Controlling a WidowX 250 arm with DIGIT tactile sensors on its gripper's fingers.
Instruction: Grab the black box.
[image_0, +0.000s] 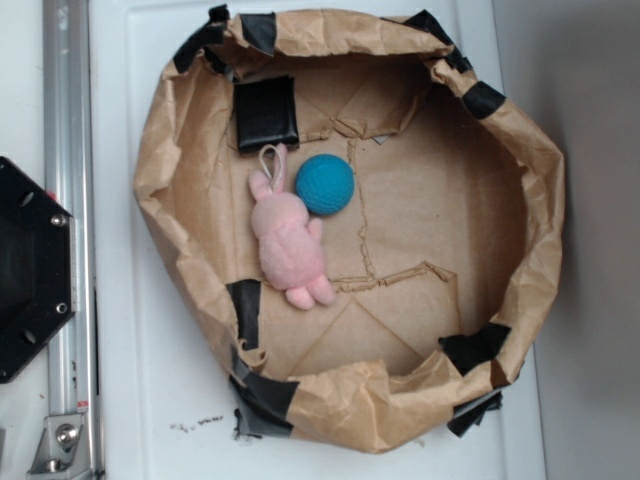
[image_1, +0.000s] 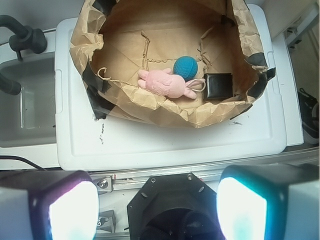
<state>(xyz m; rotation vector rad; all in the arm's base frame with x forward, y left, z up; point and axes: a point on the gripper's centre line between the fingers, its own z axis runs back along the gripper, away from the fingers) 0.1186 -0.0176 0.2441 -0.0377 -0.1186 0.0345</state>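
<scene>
The black box (image_0: 266, 112) lies inside the brown paper wall (image_0: 350, 405), at its upper left, just above the pink bunny's loop. In the wrist view the black box (image_1: 219, 85) sits at the right end of the ring, beside the bunny's ears. My gripper (image_1: 157, 207) stands open, high above the robot base and well short of the ring, nothing between its two glowing fingers (image_1: 72, 210). The gripper is out of the exterior view.
A pink plush bunny (image_0: 287, 240) and a blue ball (image_0: 325, 184) lie next to the box inside the ring. The ring rests on a white board (image_1: 165, 142). A black hexagonal plate (image_0: 28, 268) and a metal rail (image_0: 68, 200) sit to the left.
</scene>
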